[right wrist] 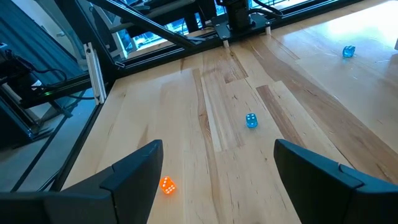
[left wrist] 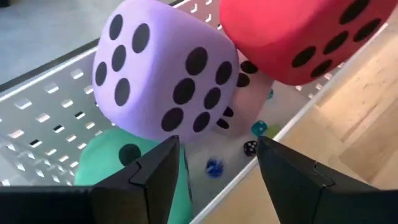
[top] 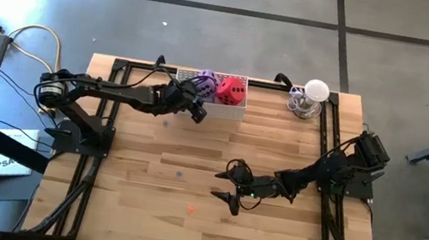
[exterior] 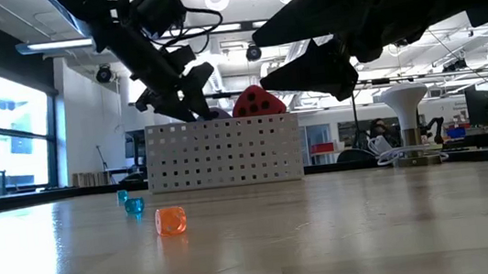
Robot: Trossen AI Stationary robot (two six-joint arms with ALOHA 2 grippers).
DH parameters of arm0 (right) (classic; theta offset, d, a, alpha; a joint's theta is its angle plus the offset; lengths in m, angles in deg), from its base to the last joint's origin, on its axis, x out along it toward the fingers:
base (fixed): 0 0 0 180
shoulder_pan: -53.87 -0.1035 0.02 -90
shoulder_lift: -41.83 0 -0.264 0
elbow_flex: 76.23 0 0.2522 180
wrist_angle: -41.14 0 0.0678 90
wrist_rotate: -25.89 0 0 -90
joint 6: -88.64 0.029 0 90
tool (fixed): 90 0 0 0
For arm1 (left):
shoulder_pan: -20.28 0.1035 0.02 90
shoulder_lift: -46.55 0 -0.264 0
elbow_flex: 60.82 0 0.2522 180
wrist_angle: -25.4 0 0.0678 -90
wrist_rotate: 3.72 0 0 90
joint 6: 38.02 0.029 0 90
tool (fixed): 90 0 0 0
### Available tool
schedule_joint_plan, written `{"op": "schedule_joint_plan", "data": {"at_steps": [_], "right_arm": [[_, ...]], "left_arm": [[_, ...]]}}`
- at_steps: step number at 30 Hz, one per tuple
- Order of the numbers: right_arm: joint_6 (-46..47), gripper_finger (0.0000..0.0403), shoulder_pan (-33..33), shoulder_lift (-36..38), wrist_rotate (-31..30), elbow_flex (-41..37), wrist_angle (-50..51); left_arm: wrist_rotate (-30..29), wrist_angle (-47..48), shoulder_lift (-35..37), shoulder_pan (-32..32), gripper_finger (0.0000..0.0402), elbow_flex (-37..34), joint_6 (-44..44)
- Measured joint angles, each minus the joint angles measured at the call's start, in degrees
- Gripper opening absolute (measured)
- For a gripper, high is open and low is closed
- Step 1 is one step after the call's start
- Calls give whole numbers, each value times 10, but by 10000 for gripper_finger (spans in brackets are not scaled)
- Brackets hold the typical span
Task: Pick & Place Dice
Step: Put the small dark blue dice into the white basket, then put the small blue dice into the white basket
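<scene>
I see the four dice piled in a white perforated bin at the far edge of the wooden worktop. The purple die sits on top, touching the red die beside it. The green die lies under the purple one, and the pink die is wedged below, between purple and red. A few tiny coloured dice lie on the bin floor.

My left gripper hangs over the bin's left end, just beside the purple die, its fingers parted wide and holding nothing.

My right gripper hovers above mid-worktop, well apart from the bin, also spread wide and empty. Beyond its fingertips rest a small orange die and small blue dice.
</scene>
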Motion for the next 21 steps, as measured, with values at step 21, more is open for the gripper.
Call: {"op": "schedule_joint_plan", "data": {"at_steps": [21], "right_arm": [[0, 300, 0, 0, 0, 0, 8]], "left_arm": [[-27, 128, 94, -145, 209, 0, -32]]}}
